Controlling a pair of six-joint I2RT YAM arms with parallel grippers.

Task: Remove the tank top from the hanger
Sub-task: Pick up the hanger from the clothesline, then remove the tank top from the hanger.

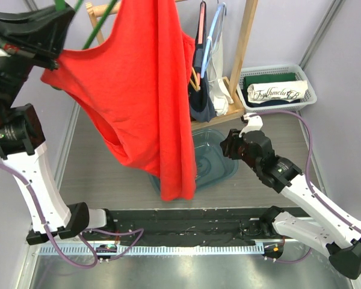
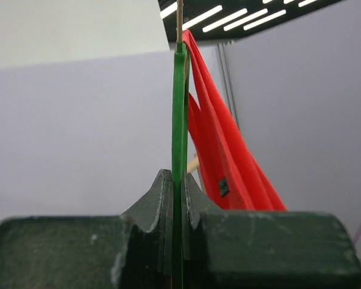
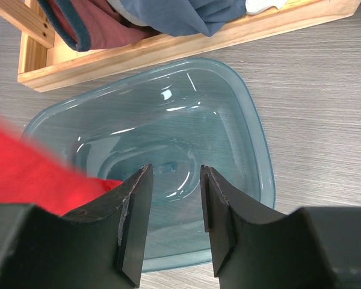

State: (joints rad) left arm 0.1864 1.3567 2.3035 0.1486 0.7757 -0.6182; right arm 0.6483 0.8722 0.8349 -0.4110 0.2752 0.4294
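- Top external view: the left claw (image 1: 55,53) is raised at the upper left, and the red tank top (image 1: 147,90) hangs from the green hanger (image 1: 94,32) in a long drape. Its lower hem ends above the clear bin (image 1: 219,164) on the counter (image 1: 108,168).
- The left wrist view shows the left claw (image 2: 177,180) pinched tight on the thin edge of the hanger (image 2: 178,108). The tank top's straps (image 2: 228,162) are draped over the bar just beyond it.
- The right claw (image 3: 171,174) is partly spread and holds nothing. It hovers over the bin (image 3: 253,120), with a fold of red cloth (image 3: 24,174) just beside its left finger and not between the jaws.
- Risk: the hold on the hanger is narrow and edge-on. A hard downward pull on the cloth could twist the hanger in that pinch or drag it out.
- Risk: a strap could catch on the hanger's end, so the cloth would stretch instead of sliding off.
- Risk: the right claw could close beside the cloth and miss it, or take only a thin bit of hem that slips out.
- Risk: reaching low for the hem could knock the claw against the bin's rim. The wooden rack (image 3: 168,45) with other clothes stands close behind.
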